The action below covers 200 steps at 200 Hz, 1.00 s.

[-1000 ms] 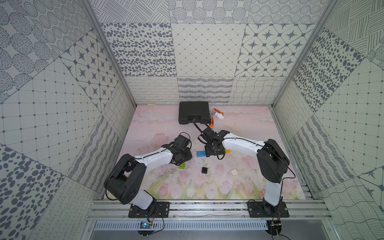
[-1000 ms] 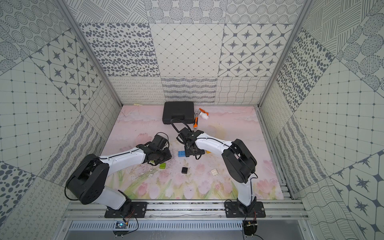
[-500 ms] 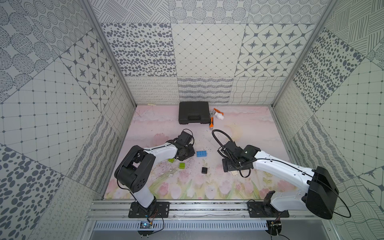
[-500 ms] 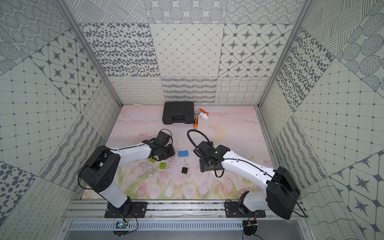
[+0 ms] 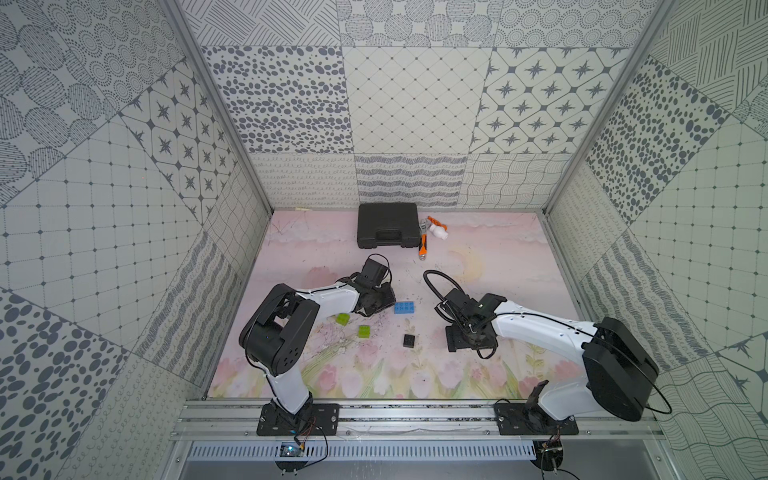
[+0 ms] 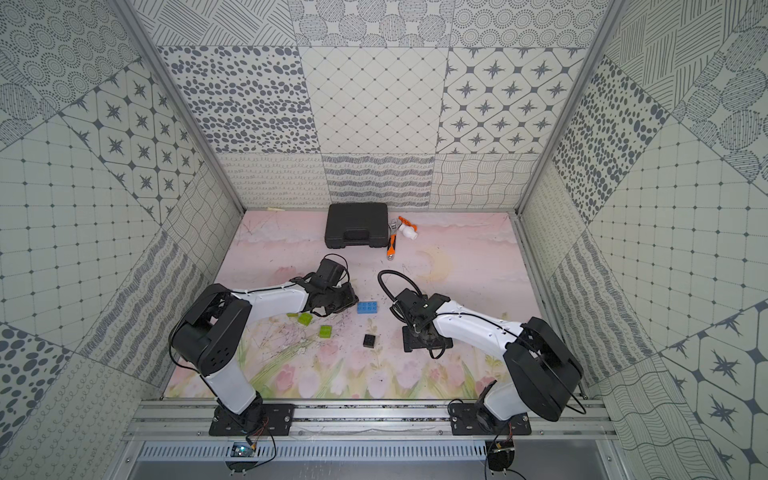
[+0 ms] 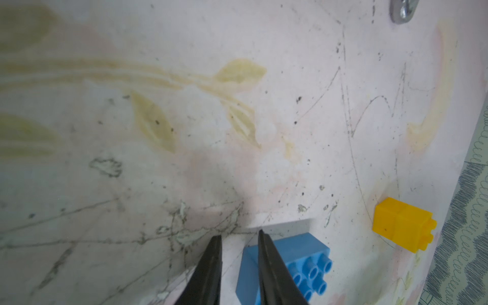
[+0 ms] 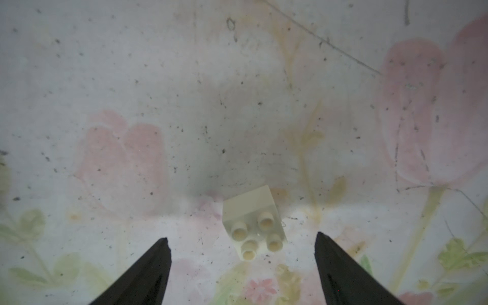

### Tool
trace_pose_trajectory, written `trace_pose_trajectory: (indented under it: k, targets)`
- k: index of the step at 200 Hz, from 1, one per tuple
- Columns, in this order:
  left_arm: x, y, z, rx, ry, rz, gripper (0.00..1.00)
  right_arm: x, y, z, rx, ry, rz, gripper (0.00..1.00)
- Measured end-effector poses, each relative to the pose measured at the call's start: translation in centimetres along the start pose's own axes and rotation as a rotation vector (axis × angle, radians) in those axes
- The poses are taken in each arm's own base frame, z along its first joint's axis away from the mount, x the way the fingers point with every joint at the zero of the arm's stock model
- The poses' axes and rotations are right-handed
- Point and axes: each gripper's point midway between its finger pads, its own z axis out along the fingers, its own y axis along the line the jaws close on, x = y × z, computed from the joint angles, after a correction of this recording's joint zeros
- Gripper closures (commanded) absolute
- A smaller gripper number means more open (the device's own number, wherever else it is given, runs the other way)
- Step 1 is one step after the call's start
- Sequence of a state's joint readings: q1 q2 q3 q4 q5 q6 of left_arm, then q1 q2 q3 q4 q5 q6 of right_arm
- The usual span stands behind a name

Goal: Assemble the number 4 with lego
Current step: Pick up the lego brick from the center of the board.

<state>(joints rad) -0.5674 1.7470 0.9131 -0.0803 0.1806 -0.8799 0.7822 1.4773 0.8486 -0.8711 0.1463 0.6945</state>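
Counted over all views, the loose lego comes to one blue brick [image 5: 404, 308], two lime green bricks [image 5: 343, 319] [image 5: 364, 331], one black brick [image 5: 409, 340], one white brick [image 8: 253, 223] and one yellow brick [image 7: 404, 228]; none are joined into the number 4.

The left gripper [image 7: 239, 236] has its jaws set narrowly apart with nothing between them, and one finger lies over the near edge of the blue brick in the left wrist view, though I cannot tell if it touches. The yellow brick lies to the right of the blue one, away from the walls. The right gripper [image 8: 241, 241] stands spread wide, with the white brick studs-up between its fingertips, apart from both.

The floral pink mat [image 5: 490, 266] is scuffed and speckled. At its far edge sit one black case [image 5: 387, 225] and one orange-handled tool [image 5: 424, 243] beside it. Patterned grey-and-white panels [image 5: 411, 99] wall the cell.
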Motion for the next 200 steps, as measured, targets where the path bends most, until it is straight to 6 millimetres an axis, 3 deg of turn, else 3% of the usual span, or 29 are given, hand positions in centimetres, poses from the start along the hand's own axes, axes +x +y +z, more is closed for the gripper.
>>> trace_pose_trajectory:
  k: [28,88,117,145,165,200]
  targets:
    - [0.0,-0.1,-0.1,0.008,-0.001,0.001,0.71,-0.1,0.0,1.4,0.013,0.034,-0.015,0.26]
    - [0.8,1.3,-1.3,-0.025,0.009,-0.015,0.7,0.4,0.1,1.9,0.001,0.045,-0.035,0.47]
    - [1.4,2.1,-1.8,-0.044,0.018,-0.022,0.7,0.4,0.1,1.5,-0.01,0.034,-0.042,0.61]
    - [1.8,2.6,-2.0,-0.052,0.024,-0.024,0.7,-0.2,0.5,0.1,-0.042,-0.006,-0.043,0.64]
    - [2.0,2.6,-2.1,-0.052,0.029,-0.025,0.72,-2.1,1.9,-1.8,-0.083,-0.053,-0.056,0.67]
    - [2.0,2.1,-1.5,-0.022,0.04,-0.031,0.73,-8.3,6.6,-5.4,-0.172,-0.163,-0.09,0.68]
